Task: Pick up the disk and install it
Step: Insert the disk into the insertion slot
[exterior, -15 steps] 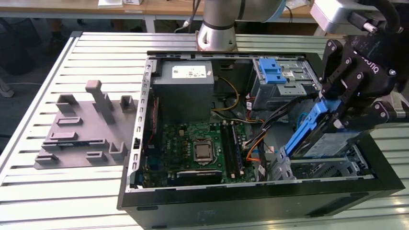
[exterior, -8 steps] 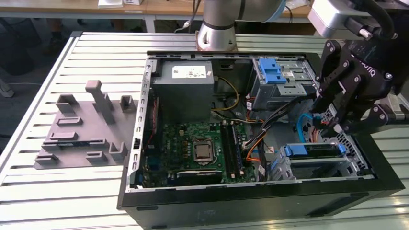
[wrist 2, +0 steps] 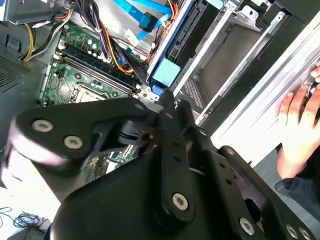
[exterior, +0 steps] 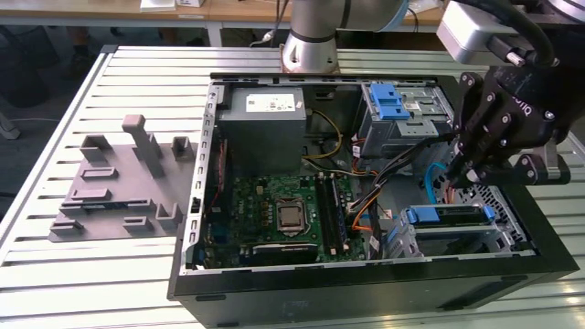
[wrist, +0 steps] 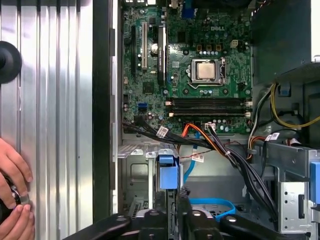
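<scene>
A: Start wide. Slatted metal surface (exterior: 55, 274). An open computer case (exterior: 366, 291) lies on its side on it. A grey moulded fixture plate (exterior: 109, 199) sits beside the case, toward the exterior view's left.

B: Inside the case?

A: Grey power supply box (exterior: 265, 116) at the far end, green motherboard (exterior: 274, 212) in the middle. Metal drive cage (exterior: 507, 240) in the near corner, toward the exterior view's right.

B: The arm?

A: Pincer (exterior: 462, 179) hangs over that cage. Nearly shut. Closing or releasing, I cannot tell.

B: And the disk?

A: The disk (exterior: 445, 214) stands on edge inside the cage, blue carrier frame showing and blue end tab toward the motherboard. In the first wrist view the tab sits just ahead of the pincer.

B: Touching?

A: The exterior view suggests a gap between them. Not certain.

B: Progress?

A: My reading: pickup is done and the disk is in its bay, roughly level with the cage rails. Can't confirm it is fully seated or latched. A black cable bundle (wrist: 245, 165) runs near it, and I can't tell if anything is plugged in.

B: Anything smaller?

A: A person's hand (wrist: 12, 190) on the surface, outside the case wall.
</scene>
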